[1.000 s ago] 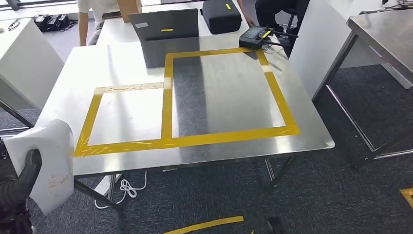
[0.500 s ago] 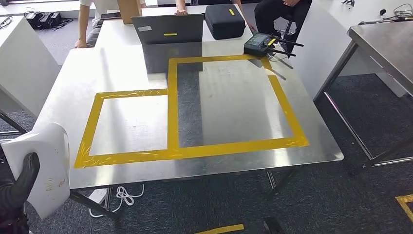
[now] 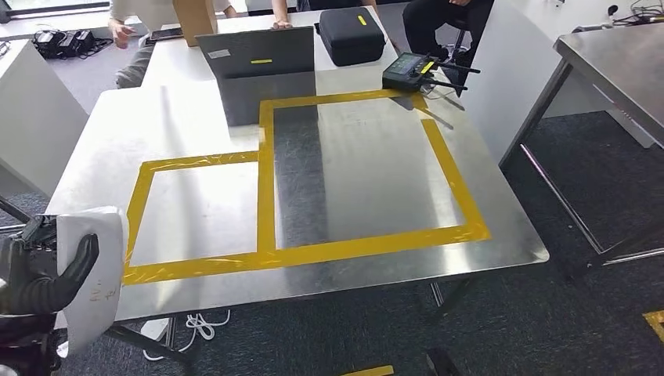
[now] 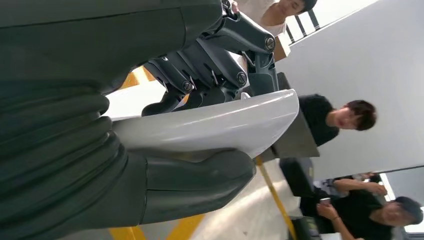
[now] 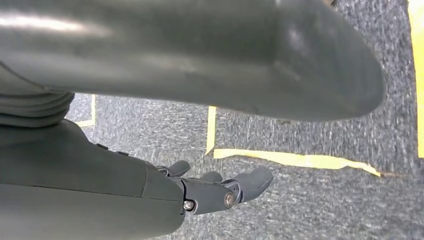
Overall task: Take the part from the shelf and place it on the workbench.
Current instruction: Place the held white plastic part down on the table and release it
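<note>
White curved plastic part (image 3: pixel 92 278) sits at the lower left of the head view, grasped by the robot's dark left hand (image 3: pixel 43 274), off the near left corner of the stainless steel workbench (image 3: pixel 196 117). In the left wrist view the thumb (image 4: pixel 200 182) and fingers (image 4: pixel 210 70) clamp the part (image 4: pixel 210 125) between them. Yellow tape rectangles (image 3: pixel 270 180) mark the benchtop. Toward the upper centre stand a grey laptop (image 3: pixel 258 66) and a black case (image 3: pixel 351 35), then a black controller with antennas (image 3: pixel 415 72). People sit behind. Seen from the right wrist, the right hand (image 5: pixel 220 190) hangs released over grey carpet (image 5: pixel 320 200).
</note>
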You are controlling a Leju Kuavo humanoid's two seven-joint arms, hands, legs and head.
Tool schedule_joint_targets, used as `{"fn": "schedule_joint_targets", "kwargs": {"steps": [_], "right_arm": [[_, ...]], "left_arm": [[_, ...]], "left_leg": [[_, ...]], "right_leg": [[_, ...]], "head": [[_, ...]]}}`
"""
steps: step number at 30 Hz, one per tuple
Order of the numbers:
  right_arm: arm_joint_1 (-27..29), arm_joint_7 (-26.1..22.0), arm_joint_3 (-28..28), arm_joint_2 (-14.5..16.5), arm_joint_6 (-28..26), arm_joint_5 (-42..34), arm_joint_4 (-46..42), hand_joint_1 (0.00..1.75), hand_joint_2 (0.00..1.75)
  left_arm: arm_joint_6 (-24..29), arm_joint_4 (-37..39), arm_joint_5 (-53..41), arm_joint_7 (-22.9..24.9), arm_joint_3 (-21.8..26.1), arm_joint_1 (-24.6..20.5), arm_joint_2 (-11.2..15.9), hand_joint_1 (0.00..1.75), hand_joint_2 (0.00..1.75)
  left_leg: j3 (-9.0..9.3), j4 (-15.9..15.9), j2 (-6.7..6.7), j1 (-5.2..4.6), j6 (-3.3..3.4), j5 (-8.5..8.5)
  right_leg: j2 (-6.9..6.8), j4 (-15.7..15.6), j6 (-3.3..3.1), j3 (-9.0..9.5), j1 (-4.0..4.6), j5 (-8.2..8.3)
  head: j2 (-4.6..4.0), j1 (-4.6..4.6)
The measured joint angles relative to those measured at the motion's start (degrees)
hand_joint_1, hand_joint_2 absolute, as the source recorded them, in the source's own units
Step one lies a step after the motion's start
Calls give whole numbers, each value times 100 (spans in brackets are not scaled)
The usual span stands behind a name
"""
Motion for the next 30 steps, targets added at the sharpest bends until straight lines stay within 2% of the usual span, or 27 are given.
{"fn": "schedule_joint_targets", "kwargs": {"steps": [3,4,5,6,8,10,11,14,16,18,20,23,26,29,30], "right_arm": [[-5,2,0,1,10,38,0,0,0],[-3,1,0,1,12,42,-1,0,0],[-3,-5,1,1,13,46,0,0,0],[-4,-18,1,3,14,48,0,0,0],[-9,-75,1,8,11,46,0,0,0],[-34,-127,0,9,5,46,-2,0,0],[-46,-142,0,9,2,45,-2,0,0],[-53,-177,-1,11,-25,36,-1,0,0],[-54,-184,-4,19,-63,33,1,0,0],[-56,-168,-7,22,-87,43,1,0,0],[-57,-120,-9,22,-88,73,1,0,0],[-55,-3,-9,25,-70,136,1,0,0],[-52,61,-9,31,-59,159,1,0,0],[-45,50,-9,31,-58,167,1,0,0],[-40,29,-9,31,-57,168,1,0,0]], "left_arm": [[194,604,-445,-92,-2,-223,137,175,175],[360,809,-699,-72,-5,-307,173,175,175],[639,1064,-1091,-33,-14,-422,225,175,175],[978,1349,-1537,1,-27,-583,281,175,175],[1721,2081,-2430,31,-88,-1077,399,175,175],[2221,2826,-2972,16,-173,-1633,476,175,175],[2381,3152,-3135,19,-215,-1864,502,175,175],[3115,3937,-3944,271,-426,-2380,524,175,175],[3903,4437,-5019,611,-762,-2729,464,175,175],[4422,4814,-6030,815,-1196,-2995,304,175,175],[4582,4928,-6994,983,-1663,-3042,74,175,175],[4627,4839,-8086,1287,-2561,-2806,-285,175,175],[4637,4702,-8159,1368,-3464,-2468,-602,175,175],[4641,4586,-7951,1204,-4102,-2264,-738,175,175],[4641,4565,-7905,1146,-4251,-2220,-754,131,175]], "left_leg": [[-506,1027,-40,34,-68,-449],[-625,1240,-41,43,-79,-483],[-646,1245,-42,52,-83,-405],[-564,1039,-44,59,-80,-230],[-219,275,-64,61,-51,157],[-4,-209,-89,45,0,303],[14,-264,-96,38,12,297],[4,-289,-102,32,28,345],[-9,-287,-117,27,58,355],[-16,-286,-136,20,90,361],[-15,-286,-147,9,120,360],[-15,-285,-145,-16,157,352],[-15,-281,-126,-34,185,338],[-14,-280,-115,-38,199,328],[-14,-280,-115,-37,201,327]], "right_leg": [[98,-10,-50,10,-5,3],[129,-6,-52,11,-4,2],[159,1,-52,11,-4,1],[183,12,-49,13,-5,-1],[211,38,-26,9,5,-7],[218,55,30,-15,22,-1],[217,59,33,-30,32,3],[213,39,-39,-45,37,33],[202,1,-19,-36,35,59],[184,-31,6,-14,30,75],[174,-49,25,7,19,83],[173,-63,86,16,-7,89],[189,-67,151,13,-26,85],[196,-71,200,12,-31,75],[195,-71,211,12,-31,71]], "head": [[0,-25],[0,-25],[0,-26],[0,-27],[0,-38],[0,-40],[0,-36],[0,-29],[0,-29],[0,-28],[0,-28],[0,-28],[0,-28],[0,-29],[0,-29]]}}
